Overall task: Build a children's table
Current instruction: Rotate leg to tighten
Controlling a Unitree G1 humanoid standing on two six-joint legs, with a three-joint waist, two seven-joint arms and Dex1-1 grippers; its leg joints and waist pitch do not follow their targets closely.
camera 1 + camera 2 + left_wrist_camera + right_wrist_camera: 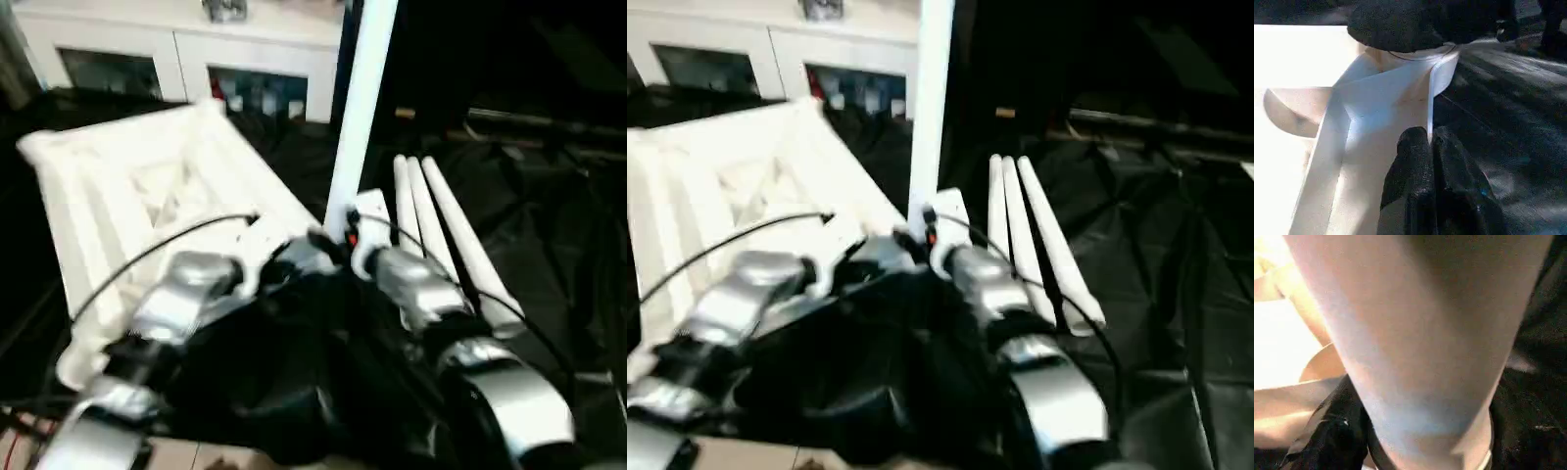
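We see the table top [147,186] as smooth white plastic with a ribbed underside, and the upright leg [361,108] beside it as the same smooth, faintly glossy white plastic, like the three loose legs [441,235] lying just beside it. Under the table top we find a black sheet [549,215], wrinkled and shiny like plastic film. Our forearms [421,284] near the table top look like brushed silver metal, and the left gripper [1430,161] has matt black fingers.
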